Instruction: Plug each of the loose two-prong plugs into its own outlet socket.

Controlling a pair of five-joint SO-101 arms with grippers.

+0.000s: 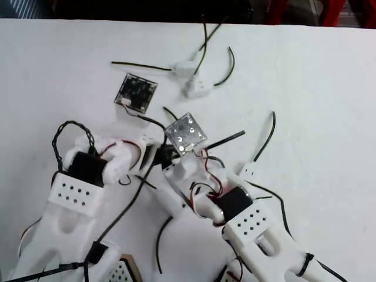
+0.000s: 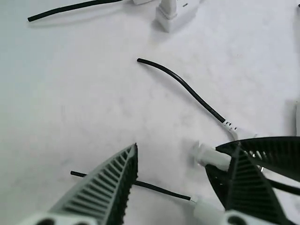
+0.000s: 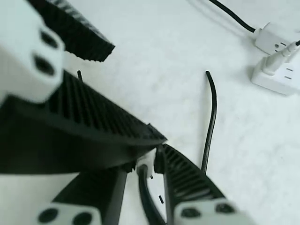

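Plug (image 2: 211, 157), white and stubby on a thin black cable (image 3: 145, 197), sits pinched in the right jaws (image 3: 149, 161). Its tip pokes into the gap of the left jaws (image 2: 187, 146), which stand wide apart. Ribbed fingers (image 2: 108, 187) crowd close over the white counter (image 1: 329, 88). Two white outlet sockets (image 1: 197, 88) lie well beyond a loose black wire (image 2: 187, 89), near a dark square board (image 1: 136, 92).
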